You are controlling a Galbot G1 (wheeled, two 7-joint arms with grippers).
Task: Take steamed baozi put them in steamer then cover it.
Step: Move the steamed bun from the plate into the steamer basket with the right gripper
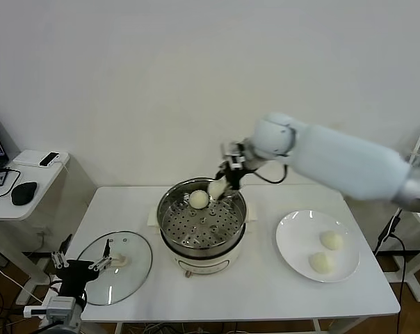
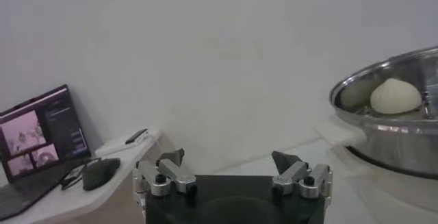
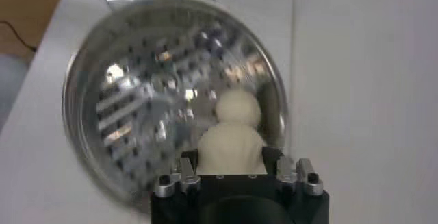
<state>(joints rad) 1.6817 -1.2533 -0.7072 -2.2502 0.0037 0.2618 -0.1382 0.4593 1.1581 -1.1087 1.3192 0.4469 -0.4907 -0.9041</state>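
Observation:
The steel steamer stands mid-table on its white base. One baozi lies on its perforated tray at the back; it also shows in the left wrist view and the right wrist view. My right gripper is over the steamer's back rim, shut on a second baozi, also seen in the head view. Two more baozi lie on the white plate. The glass cover lies flat at the table's front left. My left gripper is open and empty beside the cover.
A side table at the left holds a mouse, a laptop and a small device. The wall stands close behind the steamer.

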